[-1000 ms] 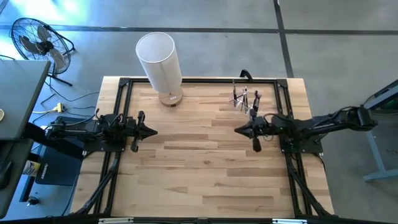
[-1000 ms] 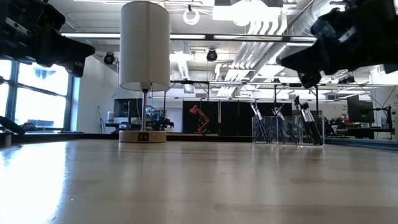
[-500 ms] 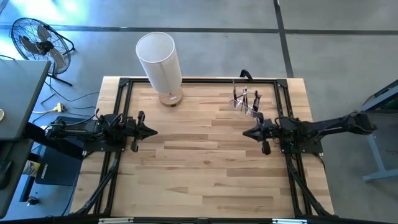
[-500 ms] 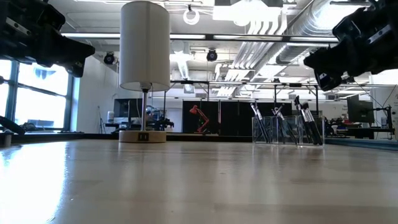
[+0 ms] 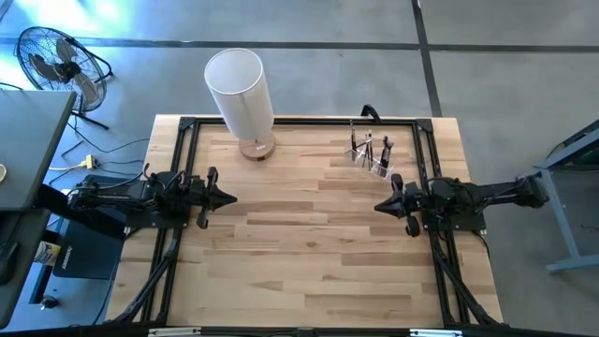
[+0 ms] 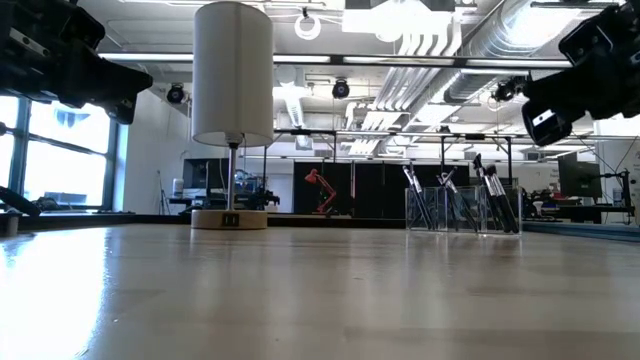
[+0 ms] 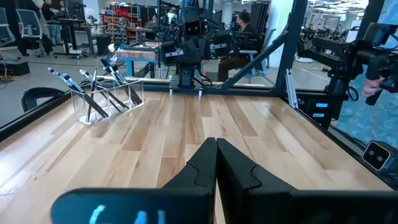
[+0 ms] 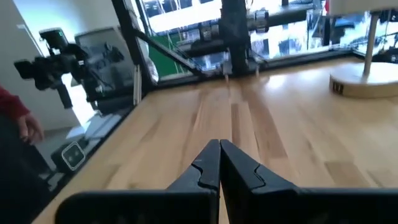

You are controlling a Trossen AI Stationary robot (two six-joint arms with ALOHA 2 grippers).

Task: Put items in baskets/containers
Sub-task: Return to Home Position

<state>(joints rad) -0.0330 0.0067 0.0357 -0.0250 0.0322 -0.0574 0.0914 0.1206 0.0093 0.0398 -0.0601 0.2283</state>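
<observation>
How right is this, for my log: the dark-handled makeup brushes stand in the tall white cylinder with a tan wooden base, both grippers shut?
The low view shows the dark-handled makeup brushes standing in the small clear plastic holder, not the white cylinder. Left gripper and right gripper are shut.

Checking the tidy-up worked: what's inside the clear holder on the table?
Thin dark-handled brushes stand leaning inside the clear holder. They overlap, so their exact number can't be told, and whether anything small lies at the bottom is unclear.
</observation>
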